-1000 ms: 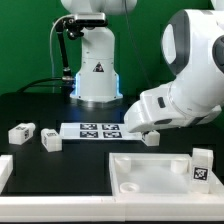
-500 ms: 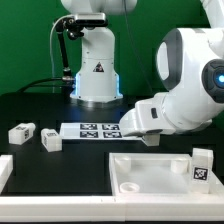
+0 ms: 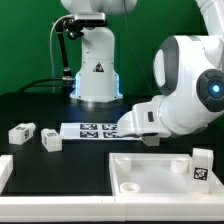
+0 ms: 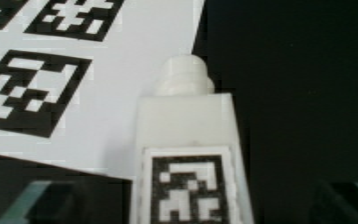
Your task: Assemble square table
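At the edge of the marker board [image 4: 78, 110], the tool [image 4: 194, 202] stands parted astride a leg [image 4: 188, 125] and should centre on its body before clenching.

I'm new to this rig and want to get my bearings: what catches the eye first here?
The big white arm fills the exterior view's right, its gripper low beside the marker board. In the wrist view a tagged white leg lies between the open fingers, untouched. The square tabletop lies nearby, recessed side up.
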`<state>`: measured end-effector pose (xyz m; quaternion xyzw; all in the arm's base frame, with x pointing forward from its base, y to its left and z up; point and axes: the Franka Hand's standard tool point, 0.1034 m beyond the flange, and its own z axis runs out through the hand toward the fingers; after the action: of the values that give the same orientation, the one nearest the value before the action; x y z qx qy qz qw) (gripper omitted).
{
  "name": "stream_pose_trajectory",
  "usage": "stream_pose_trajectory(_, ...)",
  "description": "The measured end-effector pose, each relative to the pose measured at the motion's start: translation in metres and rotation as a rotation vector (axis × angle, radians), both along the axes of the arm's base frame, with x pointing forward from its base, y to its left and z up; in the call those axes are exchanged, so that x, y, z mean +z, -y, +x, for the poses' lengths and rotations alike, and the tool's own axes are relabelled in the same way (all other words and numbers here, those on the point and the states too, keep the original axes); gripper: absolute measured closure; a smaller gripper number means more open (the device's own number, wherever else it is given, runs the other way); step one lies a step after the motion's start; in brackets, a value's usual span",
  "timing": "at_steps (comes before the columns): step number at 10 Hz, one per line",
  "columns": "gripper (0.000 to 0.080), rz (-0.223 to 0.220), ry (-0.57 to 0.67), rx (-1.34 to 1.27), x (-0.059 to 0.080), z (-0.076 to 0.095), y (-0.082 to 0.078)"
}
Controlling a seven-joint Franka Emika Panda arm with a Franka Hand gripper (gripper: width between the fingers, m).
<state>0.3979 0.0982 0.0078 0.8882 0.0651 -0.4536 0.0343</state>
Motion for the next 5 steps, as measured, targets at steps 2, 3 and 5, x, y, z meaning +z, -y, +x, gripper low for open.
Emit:
stream_pose_trajectory(2, 0.0425, 0.0, 0.0, -0.001, 0.0, 0.0001, 0.0006)
stream_pose_trajectory(3, 0.0514, 0.0, 0.0, -0.002, 0.0, 0.0002, 0.0007)
stream_pose_trajectory(5, 0.0514, 0.0, 0.0, -0.003, 0.0, 0.0002, 0.0011)
